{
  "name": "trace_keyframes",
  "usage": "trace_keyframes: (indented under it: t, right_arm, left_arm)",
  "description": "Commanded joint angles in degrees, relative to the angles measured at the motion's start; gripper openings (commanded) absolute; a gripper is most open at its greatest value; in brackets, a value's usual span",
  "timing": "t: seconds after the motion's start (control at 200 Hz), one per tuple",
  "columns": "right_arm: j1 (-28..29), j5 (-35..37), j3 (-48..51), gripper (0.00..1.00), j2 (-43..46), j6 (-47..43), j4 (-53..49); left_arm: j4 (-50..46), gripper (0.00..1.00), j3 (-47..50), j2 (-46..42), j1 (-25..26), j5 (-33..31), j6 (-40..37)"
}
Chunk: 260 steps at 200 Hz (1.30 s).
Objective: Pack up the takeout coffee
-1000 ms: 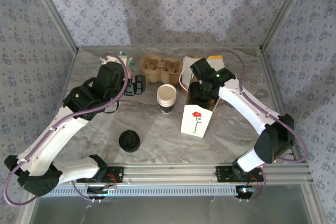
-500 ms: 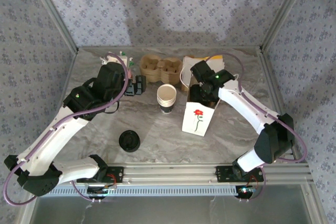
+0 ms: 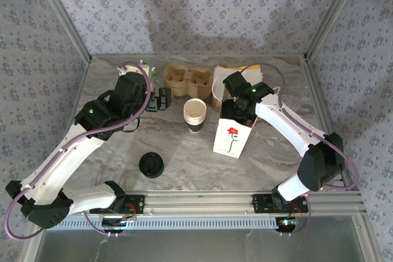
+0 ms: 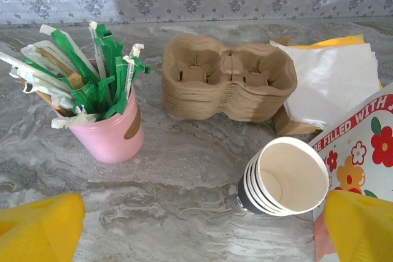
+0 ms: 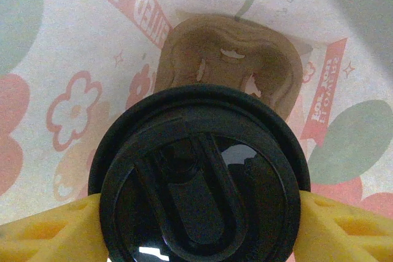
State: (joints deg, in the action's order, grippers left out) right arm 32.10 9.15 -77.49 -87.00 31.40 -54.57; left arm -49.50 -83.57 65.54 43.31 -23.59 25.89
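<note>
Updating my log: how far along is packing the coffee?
Done: the takeout coffee is lidded, and a carrier sits in the bag. In hand: the right gripper clamps the cup inside the bag, over the carrier. Remaining: seat it and release.

Soft, even overhead light; faint shadows on the wall [image 3: 196, 10] at 12 o'clock. Glare at 6 o'clock on the takeout coffee [image 5: 199, 179] lid; yellow fingers [image 5: 43, 231] beside it blurred.

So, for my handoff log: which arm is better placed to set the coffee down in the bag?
Right. The right gripper clamps the takeout coffee by its lid inside the bag, above a cardboard carrier. The left gripper hangs open by the cup stack.
</note>
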Motion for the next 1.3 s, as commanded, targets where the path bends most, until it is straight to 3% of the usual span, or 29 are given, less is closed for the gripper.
trace_keyframes:
  t: [0.0, 0.765, 1.054, 1.294]
  right_arm:
    - [-0.48, -0.72, 0.88, 0.71, -0.19, -0.59, -1.04]
    - [-0.53, -0.62, 0.33, 0.71, 0.16, -0.8, -1.23]
    - [-0.49, 0.48, -0.07, 0.79, 0.38, -1.21, -1.43]
    - [-0.49, 0.52, -0.16, 0.79, 0.43, -1.28, -1.43]
  left_arm:
    - [-0.35, 1.0, -1.87, -0.17, 0.61, -1.09, -1.19]
    - [-0.51, 1.0, -2.41, 0.03, 0.9, -1.28, -1.28]
    - [-0.55, 1.0, -2.82, 0.44, 1.13, -1.32, -1.28]
    - [-0.57, 1.0, -3.18, 0.63, 1.29, -1.44, -1.45]
